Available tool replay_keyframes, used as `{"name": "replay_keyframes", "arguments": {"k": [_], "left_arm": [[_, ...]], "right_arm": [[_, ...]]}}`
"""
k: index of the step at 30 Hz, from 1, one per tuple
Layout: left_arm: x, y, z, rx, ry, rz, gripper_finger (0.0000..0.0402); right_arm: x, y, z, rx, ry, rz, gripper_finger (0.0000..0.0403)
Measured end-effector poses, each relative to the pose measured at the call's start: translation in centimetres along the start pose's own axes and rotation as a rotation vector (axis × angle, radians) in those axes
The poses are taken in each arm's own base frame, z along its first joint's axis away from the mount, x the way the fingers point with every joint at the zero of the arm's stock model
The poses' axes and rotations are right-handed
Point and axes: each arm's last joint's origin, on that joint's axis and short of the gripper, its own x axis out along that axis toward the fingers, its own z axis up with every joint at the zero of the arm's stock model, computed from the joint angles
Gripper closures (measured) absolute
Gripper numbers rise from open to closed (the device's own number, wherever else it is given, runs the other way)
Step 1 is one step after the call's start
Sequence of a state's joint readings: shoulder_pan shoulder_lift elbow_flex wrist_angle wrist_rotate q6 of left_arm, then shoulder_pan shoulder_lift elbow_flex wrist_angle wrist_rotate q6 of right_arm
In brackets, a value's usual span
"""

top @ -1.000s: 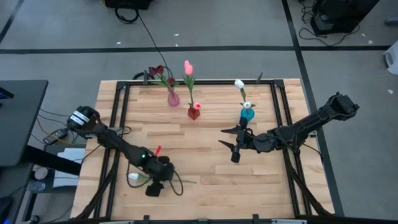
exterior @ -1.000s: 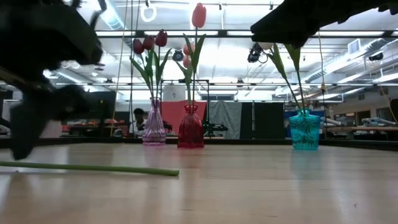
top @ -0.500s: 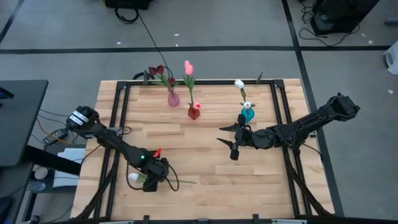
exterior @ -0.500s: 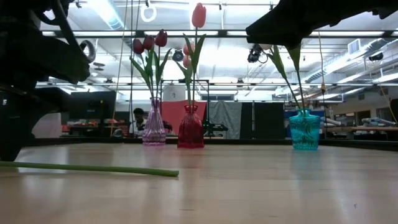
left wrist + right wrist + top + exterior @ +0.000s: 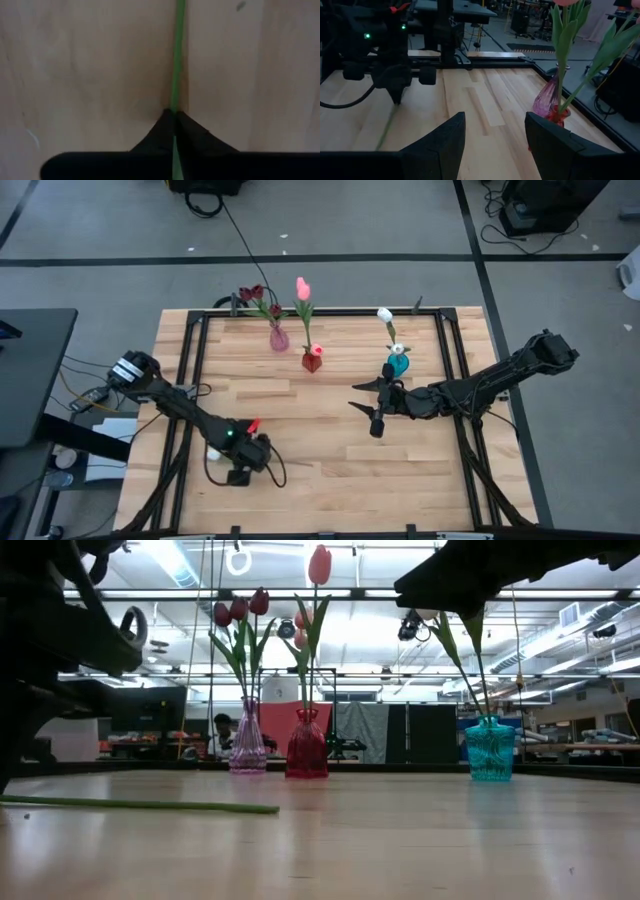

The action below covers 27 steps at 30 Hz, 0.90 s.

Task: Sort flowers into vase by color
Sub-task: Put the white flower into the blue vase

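Down at the near left of the tabletop (image 5: 330,440), the left tool (image 5: 238,476) is low over the last loose flower (image 5: 140,805), its two tips pinched together on the thin green stem (image 5: 177,60), which lies flat on the wood. That stem looks feather-light and springy, likely slick plastic, so it may droop or swing once lifted; a grip near the middle of the stem, clear of the white head (image 5: 213,451), seems safest. The right tool (image 5: 372,412) hangs mid-table with its fingers spread wide and empty, beside the teal vase (image 5: 398,364). The pink vase (image 5: 279,338) and red vase (image 5: 312,360) already hold flowers.
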<state>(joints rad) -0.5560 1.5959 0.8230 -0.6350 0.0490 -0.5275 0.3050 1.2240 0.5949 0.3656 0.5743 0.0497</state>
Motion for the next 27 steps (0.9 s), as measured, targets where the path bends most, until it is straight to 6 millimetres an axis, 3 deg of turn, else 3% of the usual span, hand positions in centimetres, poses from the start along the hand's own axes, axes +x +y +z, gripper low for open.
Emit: {"name": "replay_keyframes", "arguments": {"k": [4, 8, 17, 27], "left_arm": [[-0.8, 0.1, 0.6, 0.040, 0.027, 0.010, 0.0391], [-2.6, 1.2, 2.5, 0.050, 0.013, 0.033, 0.0397], [-8.1, 4.6, 6.4, 0.069, -0.041, 0.191, 0.0400], [-11.3, 7.5, 7.8, 0.009, -0.050, 0.301, 0.0401]], "right_arm": [[0.2, 0.2, -0.2, 0.021, 0.011, 0.040, 0.0188], [1.0, 0.7, -1.0, 0.012, 0.032, 0.099, 0.0188], [4.3, 1.5, -1.5, -0.021, 0.110, 0.167, 0.0188], [7.1, 3.2, -1.8, -0.068, 0.226, 0.205, 0.0189]]}}
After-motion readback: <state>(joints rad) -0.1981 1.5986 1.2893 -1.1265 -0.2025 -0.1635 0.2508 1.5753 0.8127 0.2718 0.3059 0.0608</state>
